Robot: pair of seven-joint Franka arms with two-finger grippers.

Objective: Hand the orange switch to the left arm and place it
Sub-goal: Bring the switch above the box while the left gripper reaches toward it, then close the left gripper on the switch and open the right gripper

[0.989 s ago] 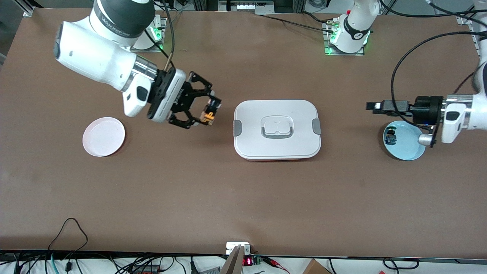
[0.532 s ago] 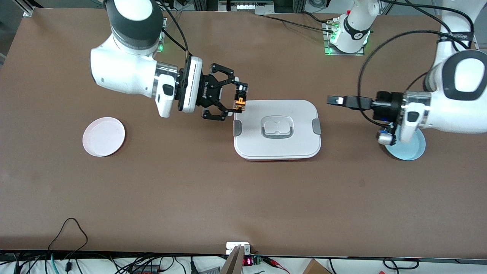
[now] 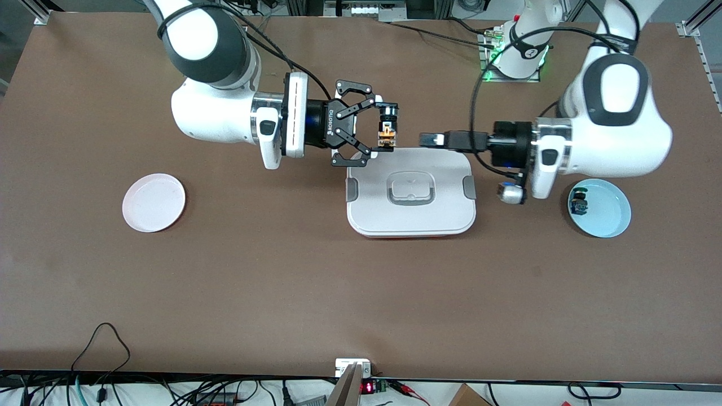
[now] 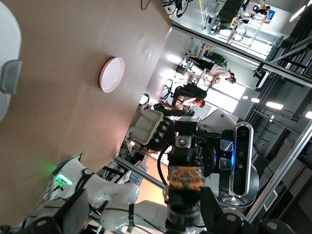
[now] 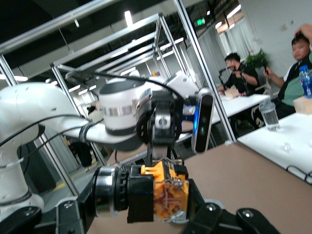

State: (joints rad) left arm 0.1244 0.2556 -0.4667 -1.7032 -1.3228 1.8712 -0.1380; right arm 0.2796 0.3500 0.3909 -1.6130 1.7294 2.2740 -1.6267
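My right gripper (image 3: 388,133) is shut on the orange switch (image 3: 387,135) and holds it level in the air, over the box's (image 3: 410,208) edge that lies farther from the front camera. In the right wrist view the switch (image 5: 168,197) lies crosswise between my fingers, orange base and black body showing. My left gripper (image 3: 424,138) is open and points straight at the switch, a short gap away, over the same edge of the white lidded box. In the left wrist view the switch (image 4: 185,178) hangs ahead of the left gripper (image 4: 145,214), not between its fingers.
A blue plate (image 3: 606,214) at the left arm's end holds the blue-based switch (image 3: 579,203). A pink plate (image 3: 153,202) lies at the right arm's end; it also shows in the left wrist view (image 4: 111,74). Cables run along the table's near edge.
My right gripper has carried the switch from the pink plate's side of the box to the box's edge. My left gripper has swung from over the blue plate toward it, closing the gap.
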